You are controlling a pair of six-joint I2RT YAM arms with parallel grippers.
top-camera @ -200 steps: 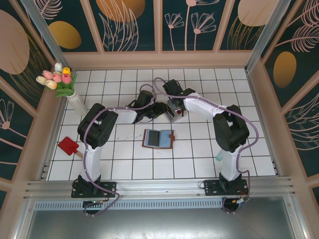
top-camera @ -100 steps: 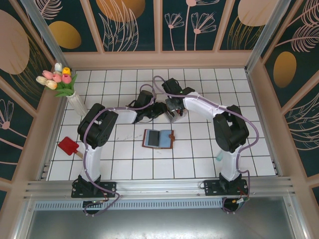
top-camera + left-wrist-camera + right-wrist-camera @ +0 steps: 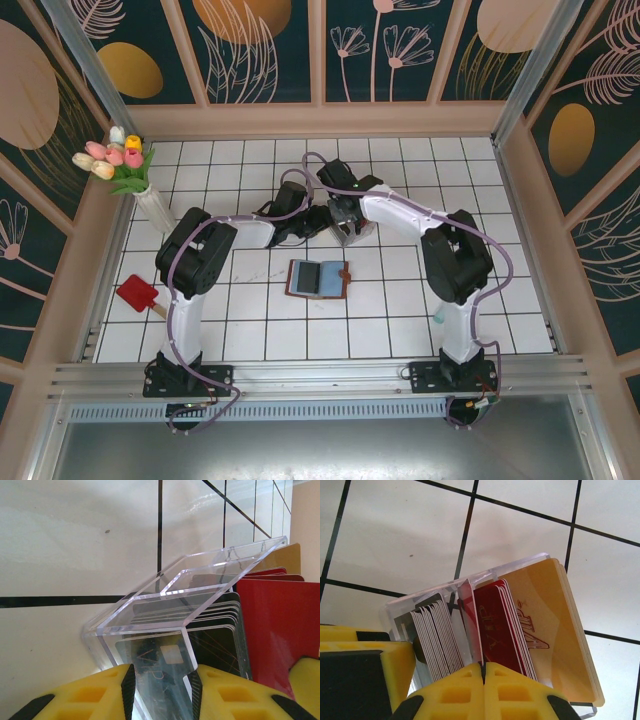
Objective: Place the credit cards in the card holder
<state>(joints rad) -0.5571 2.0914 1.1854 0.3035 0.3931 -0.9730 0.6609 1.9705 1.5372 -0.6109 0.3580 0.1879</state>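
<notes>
Squarely in the pinch of the right gripper (image 3: 483, 672), one red credit card (image 3: 474, 630)

**Box and cards covered from above; fingers cropped at the wrists**

From above, the left gripper (image 3: 318, 222) and right gripper (image 3: 347, 226) meet over the far middle of the table (image 3: 400, 320), hiding the clear box (image 3: 165, 595) and the credit cards (image 3: 495, 625). The open card holder (image 3: 318, 278) is too small to tell what fills its slots. In the left wrist view, the bottom edge crops the fingers clamped on the box wall, and the red card (image 3: 280, 630) runs off to the right. In the right wrist view, the pressed-together fingers are cropped below. Whether a card edge sits between them cannot be told.
</notes>
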